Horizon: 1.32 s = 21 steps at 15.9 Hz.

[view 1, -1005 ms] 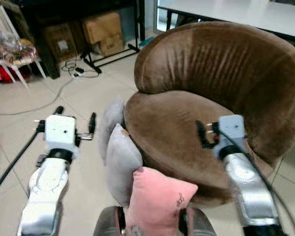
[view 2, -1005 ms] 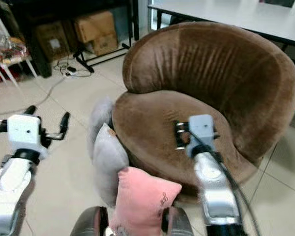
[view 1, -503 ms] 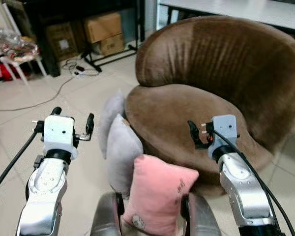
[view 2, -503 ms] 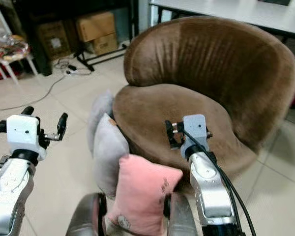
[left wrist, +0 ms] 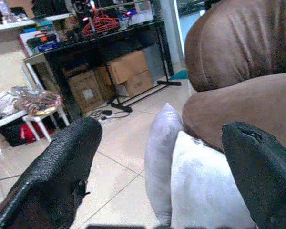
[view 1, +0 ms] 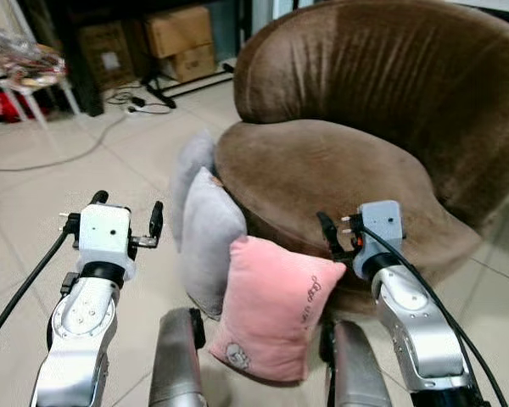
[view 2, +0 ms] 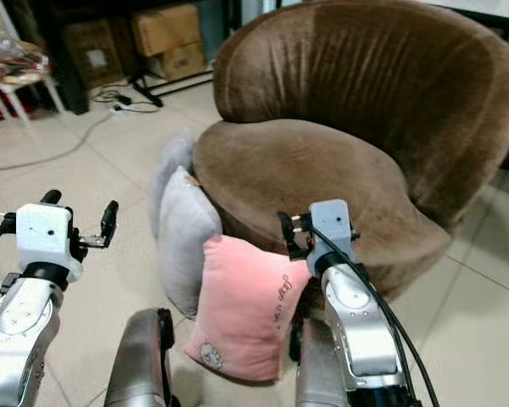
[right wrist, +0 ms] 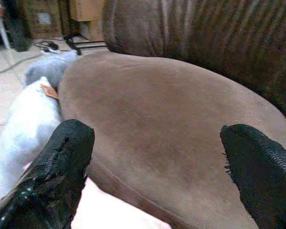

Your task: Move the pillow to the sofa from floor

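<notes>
The left gripper (view 1: 125, 219) hovers over the tiled floor (view 1: 34, 203) with fingers spread, empty; two grey pillows (view 1: 205, 237) lean against the brown sofa (view 1: 339, 161); the pink pillow (view 1: 271, 309) stands on the floor against the sofa's front; the right gripper (view 2: 282, 229), fingers apart and empty, hangs just above it.

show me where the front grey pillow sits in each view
Left eye view: front grey pillow left of centre, leaning on the sofa, behind the pink pillow.
Right eye view, same spot.
Left wrist view: pale mass low between the fingers.
Right wrist view: pale shape beside the seat edge.
Shared landmark: the brown sofa seat.
</notes>
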### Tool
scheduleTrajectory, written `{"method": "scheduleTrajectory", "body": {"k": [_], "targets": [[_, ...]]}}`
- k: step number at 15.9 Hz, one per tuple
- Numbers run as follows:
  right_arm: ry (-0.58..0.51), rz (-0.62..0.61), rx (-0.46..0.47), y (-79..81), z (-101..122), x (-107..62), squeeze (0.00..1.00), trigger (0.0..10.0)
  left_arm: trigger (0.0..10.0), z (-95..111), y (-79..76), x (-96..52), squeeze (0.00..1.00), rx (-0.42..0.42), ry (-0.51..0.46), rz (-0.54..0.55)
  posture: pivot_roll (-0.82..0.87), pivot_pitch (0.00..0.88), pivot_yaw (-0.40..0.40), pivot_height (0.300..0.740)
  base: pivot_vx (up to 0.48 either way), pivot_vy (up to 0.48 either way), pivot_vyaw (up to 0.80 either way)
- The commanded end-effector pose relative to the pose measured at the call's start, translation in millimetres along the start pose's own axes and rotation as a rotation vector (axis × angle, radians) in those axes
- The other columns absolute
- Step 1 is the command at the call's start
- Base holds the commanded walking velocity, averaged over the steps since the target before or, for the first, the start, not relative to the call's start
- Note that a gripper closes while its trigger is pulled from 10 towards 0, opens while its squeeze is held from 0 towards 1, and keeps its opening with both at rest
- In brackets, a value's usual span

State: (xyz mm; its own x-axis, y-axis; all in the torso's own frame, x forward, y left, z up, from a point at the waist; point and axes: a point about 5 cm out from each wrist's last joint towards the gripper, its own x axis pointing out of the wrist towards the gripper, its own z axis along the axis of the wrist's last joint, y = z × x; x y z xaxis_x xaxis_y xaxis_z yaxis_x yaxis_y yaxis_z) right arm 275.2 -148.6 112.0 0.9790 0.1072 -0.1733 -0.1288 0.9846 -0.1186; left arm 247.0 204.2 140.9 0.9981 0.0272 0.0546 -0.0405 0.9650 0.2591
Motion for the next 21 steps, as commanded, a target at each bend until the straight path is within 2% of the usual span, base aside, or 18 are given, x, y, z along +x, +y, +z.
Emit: {"method": "scheduleTrajectory", "body": {"k": [1,4,5,6,9,10,11,12,15,18,19,21], "targets": [[-0.008,0.006,0.004,-1.5,4,1.0,0.00,10.0,10.0,4,-0.1,-0.1,0.00,0.006,-0.014,0.007,-0.07,0.000,0.027,0.487,0.000,0.000,0.00],[0.022,0.033,-0.006,0.0,2,5.7,0.00,10.0,10.0,3,-0.3,-0.5,0.00,0.006,-0.009,-0.003,-0.06,0.000,0.023,0.487,0.000,0.000,0.00],[0.085,0.102,0.002,1.9,-6,14.1,0.00,10.0,10.0,2,0.3,1.4,0.00,0.008,0.004,-0.037,-0.07,0.000,0.025,0.487,0.000,0.000,0.00],[0.117,0.137,0.025,2.6,-10,21.9,1.00,10.0,10.0,-1,-0.4,3.5,0.00,0.004,0.017,-0.067,-0.07,0.000,0.023,0.487,0.000,0.000,0.00],[0.209,0.221,0.060,11.0,-21,44.3,1.00,10.0,10.0,-7,-9.1,5.1,0.00,0.004,0.059,-0.195,-0.07,0.000,0.017,0.487,0.000,0.000,0.00],[0.255,0.231,0.108,15.7,-26,54.0,1.00,10.0,10.0,-12,-13.6,4.1,0.00,-0.002,0.085,-0.253,-0.07,0.000,0.019,0.487,0.000,0.000,0.00],[0.269,0.230,0.124,17.3,-29,55.5,1.00,10.0,10.0,-14,-14.7,1.9,0.00,-0.003,0.094,-0.270,-0.07,0.000,0.019,0.487,0.000,0.000,0.00],[0.331,0.220,0.173,21.0,-41,60.8,1.00,10.0,10.0,-20,-17.6,-5.6,0.00,0.032,0.123,-0.322,-0.06,0.000,0.018,0.487,0.000,0.000,0.00],[0.352,0.173,0.242,24.2,-52,63.2,1.00,10.0,10.0,-21,-14.9,-23.5,0.00,0.038,0.142,-0.326,-0.03,0.014,-0.003,0.487,0.000,0.000,0.00],[0.334,0.158,0.353,31.2,-55,65.8,1.00,10.0,10.0,-10,-12.5,-37.1,0.00,0.022,0.124,-0.311,-0.01,0.091,-0.021,0.487,0.000,0.000,0.00],[0.346,0.128,0.364,32.1,-60,66.3,1.00,10.0,10.0,-6,-11.7,-41.2,0.00,0.009,0.115,-0.306,-0.01,0.116,-0.023,0.487,0.000,0.000,0.00],[0.320,0.097,0.475,38.7,-57,70.6,1.00,10.0,10.0,4,-10.5,-54.1,0.00,-0.018,0.110,-0.314,0.01,0.172,-0.033,0.487,0.000,0.000,0.00]]}}
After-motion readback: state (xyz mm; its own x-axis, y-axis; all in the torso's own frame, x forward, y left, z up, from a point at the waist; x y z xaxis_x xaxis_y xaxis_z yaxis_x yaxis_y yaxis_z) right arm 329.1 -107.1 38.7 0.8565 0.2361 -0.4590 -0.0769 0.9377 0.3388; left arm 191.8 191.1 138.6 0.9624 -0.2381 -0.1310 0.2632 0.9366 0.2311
